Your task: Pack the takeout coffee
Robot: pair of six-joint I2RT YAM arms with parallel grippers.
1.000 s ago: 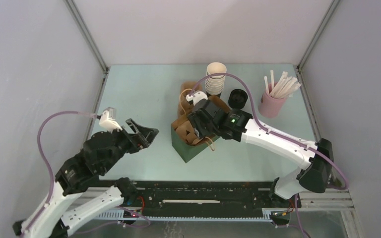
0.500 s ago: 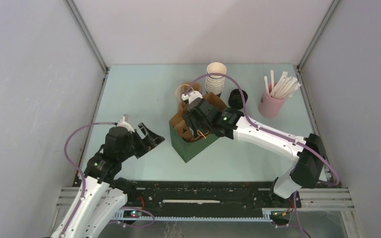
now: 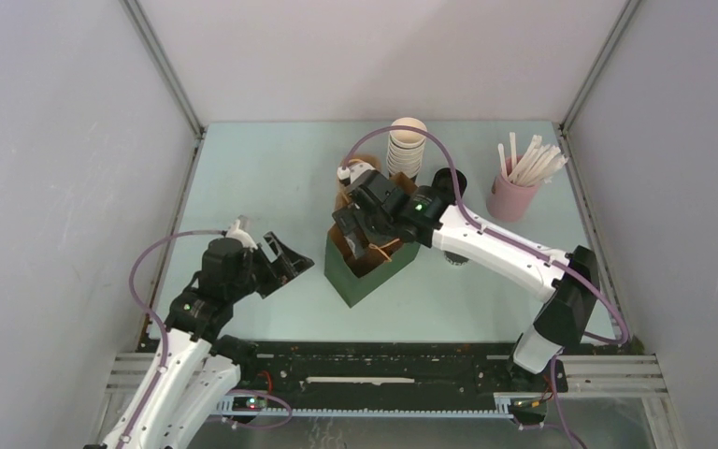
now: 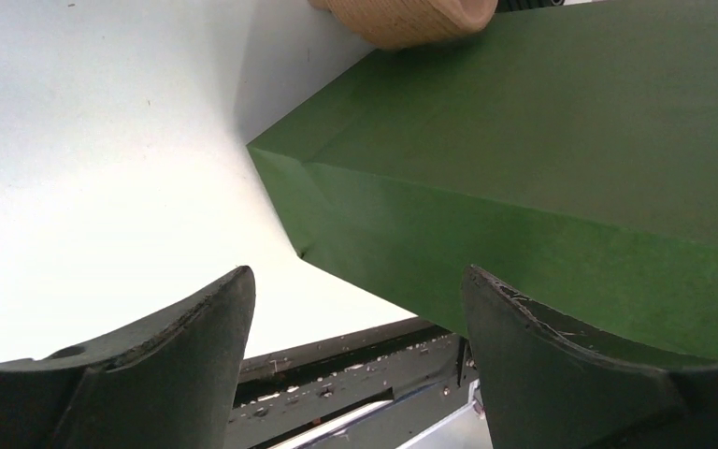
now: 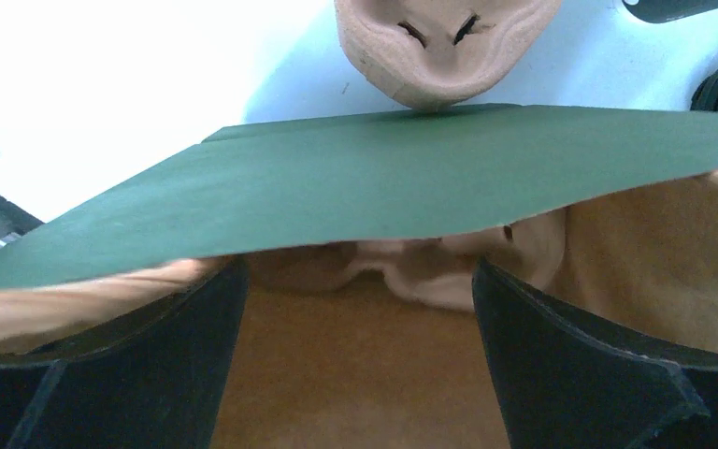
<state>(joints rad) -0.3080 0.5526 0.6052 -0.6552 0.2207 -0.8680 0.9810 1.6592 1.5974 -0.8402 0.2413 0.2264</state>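
right gripper [image 3: 356,225] shifted up-left at green bag [image 3: 371,277] mouth, jaws wide, empty; left gripper [image 3: 291,263] moved down, likewise spread, empty.

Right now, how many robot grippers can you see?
2. The left gripper hovers open just left of the green bag. The right gripper is open at the bag's mouth. No others show.

The white-and-black left arm [image 3: 179,329] is folded low at the near left, its black two-finger left pincer [image 3: 290,260] pointing rightward with jaws spread wide. The white-and-black right arm [image 3: 500,254] stretches forward and leftward, its black two-finger right pincer [image 3: 351,229] angled downward with jaws likewise parted wide.
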